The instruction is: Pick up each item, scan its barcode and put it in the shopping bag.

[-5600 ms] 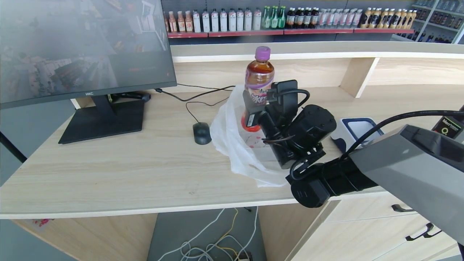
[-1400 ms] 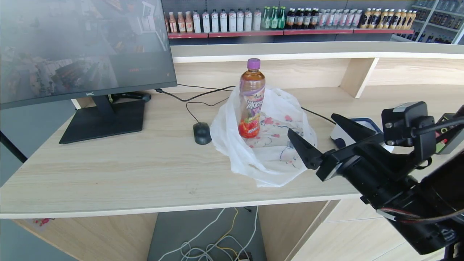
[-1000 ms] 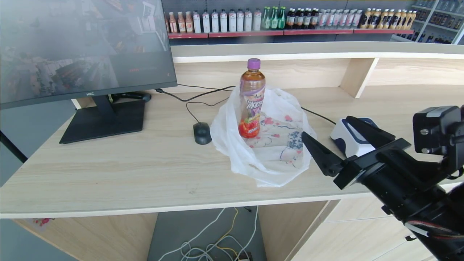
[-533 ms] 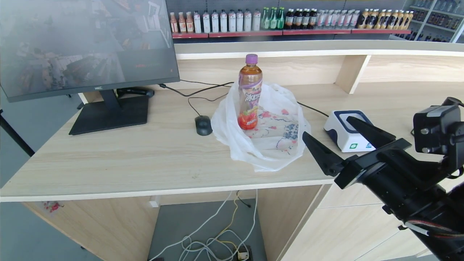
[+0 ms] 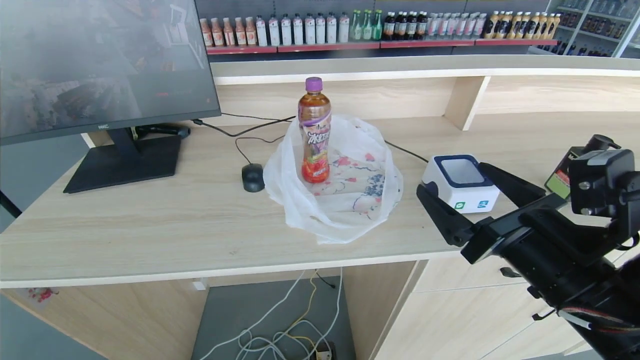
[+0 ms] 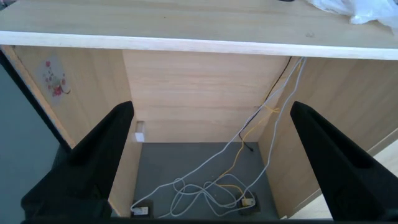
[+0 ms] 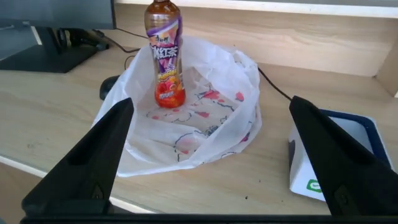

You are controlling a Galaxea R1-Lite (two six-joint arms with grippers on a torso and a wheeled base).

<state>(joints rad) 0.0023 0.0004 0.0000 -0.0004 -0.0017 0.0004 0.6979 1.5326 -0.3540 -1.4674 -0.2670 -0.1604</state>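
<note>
**Bottle upright in bag, both end effectors empty and wide**

The bottle (image 5: 314,135) stands upright in the open mouth of the shopping bag (image 5: 350,210), purple cap up, label toward the robot. The bag lies slumped on the desk (image 5: 150,225), its thin walls collapsed around the bottle's base. The bag gives no support, so the bottle stays up on its own flat base. By the look of it this item is already bagged.

The right end effector (image 5: 455,179) hangs at the near desk edge, jaws spread wide with nothing between them. It is apart from the bag and points roughly at bag and scanner (image 5: 460,184). The scanner sits just beside the bag on the robot's right, window facing up, a short hop from the bag mouth. The left end effector (image 6: 211,118) is low, about level with the desk top, also wide and empty. It faces the gap below the desk and is likely parked out of the way.

Around:
- A monitor (image 5: 100,65) stands on the left.
- A mouse (image 5: 253,177) lies just beside the bag.
- Cables (image 5: 280,330) sit on the floor under the desk.
- A shelf (image 5: 380,44) of drinks runs behind.
- A dark packet (image 5: 559,175) sits far right, partly hidden by the right arm; I can't tell what it is, though it may be the next item.

In the way: the scanner sits between the bag and that packet. The standing bottle could tip if the bag gets tugged.
</note>
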